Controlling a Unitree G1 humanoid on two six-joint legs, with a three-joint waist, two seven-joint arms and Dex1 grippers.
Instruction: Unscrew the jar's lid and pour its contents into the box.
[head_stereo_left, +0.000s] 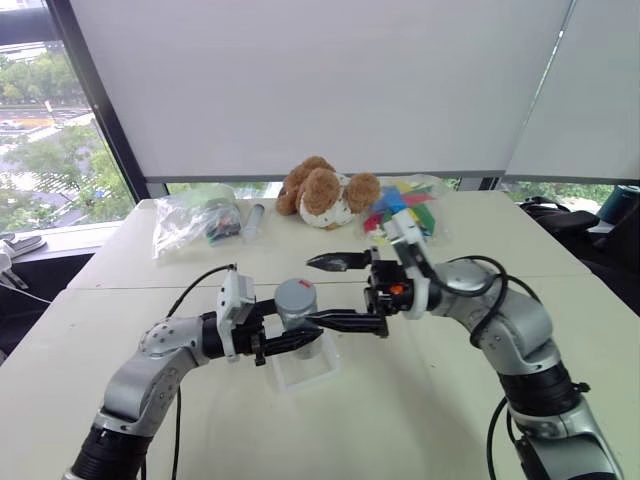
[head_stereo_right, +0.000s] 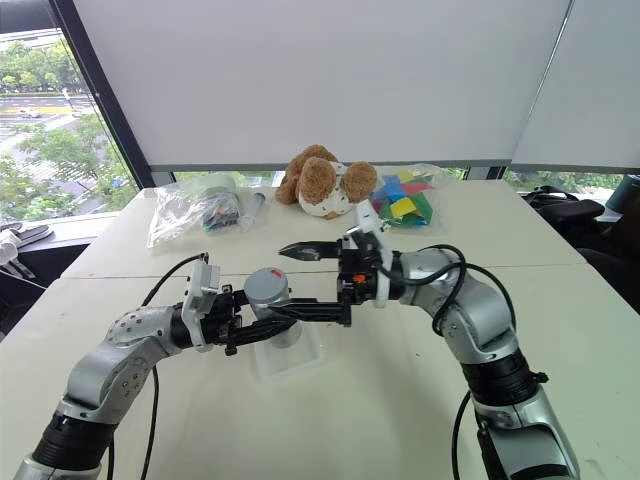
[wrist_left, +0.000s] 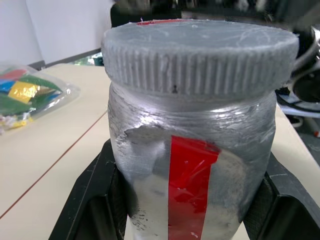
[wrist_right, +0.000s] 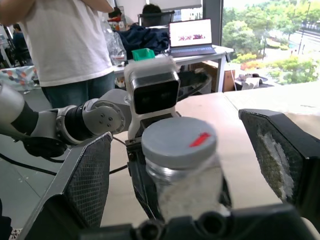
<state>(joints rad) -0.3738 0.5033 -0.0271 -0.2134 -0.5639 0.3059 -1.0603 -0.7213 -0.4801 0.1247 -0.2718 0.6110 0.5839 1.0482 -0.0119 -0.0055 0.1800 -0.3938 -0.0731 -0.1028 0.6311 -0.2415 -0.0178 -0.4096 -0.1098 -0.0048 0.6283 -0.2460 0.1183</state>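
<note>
Two grippers meet at the jar (head_stereo_left: 296, 303), held above the box (head_stereo_left: 305, 372).
My left gripper (head_stereo_left: 290, 340) pinches the jar upright, lid (wrist_right: 179, 141) on; my right gripper (head_stereo_left: 345, 291) gapes wide around the lid.

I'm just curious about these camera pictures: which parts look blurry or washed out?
Left wrist view: the jar and its lid are sharp, while the background is soft. Right wrist view: the window is bright, and the right claw's fingers are fairly sharp. Head views: daylight is even, and the blinds are pale.
</note>
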